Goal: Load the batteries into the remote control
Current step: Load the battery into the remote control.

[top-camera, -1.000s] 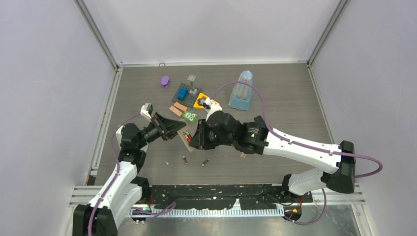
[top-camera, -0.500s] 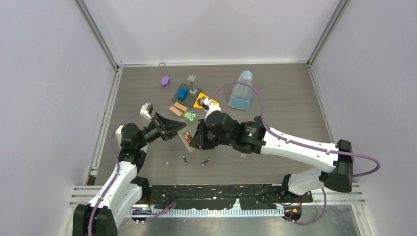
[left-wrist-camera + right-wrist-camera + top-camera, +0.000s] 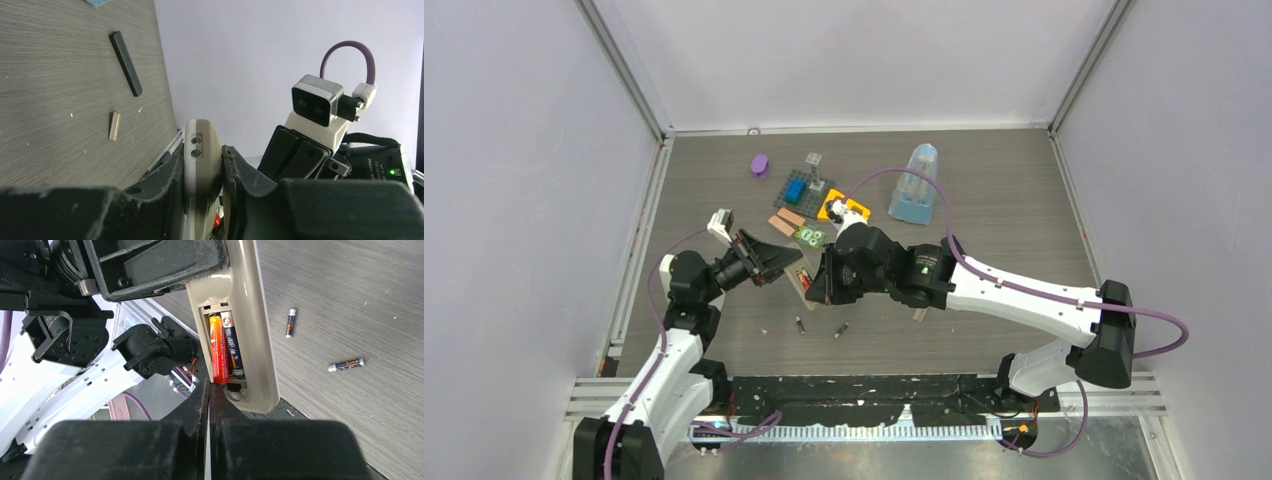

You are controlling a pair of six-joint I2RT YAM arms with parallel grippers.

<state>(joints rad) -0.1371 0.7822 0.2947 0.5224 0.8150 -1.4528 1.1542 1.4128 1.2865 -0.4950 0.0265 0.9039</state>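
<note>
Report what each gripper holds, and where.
Left gripper clamps the remote control at the end away from its loaded batteries. Right gripper is shut, holding nothing.

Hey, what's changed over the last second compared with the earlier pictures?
The right arm crept slightly left, toward the remote, and its elbow followed. The right gripper, shut, now sits at the end of the two loaded batteries. Nothing was grasped or released. Unchanged: the left gripper stays clamped on the remote, and two loose batteries lie where they were on the table.
</note>
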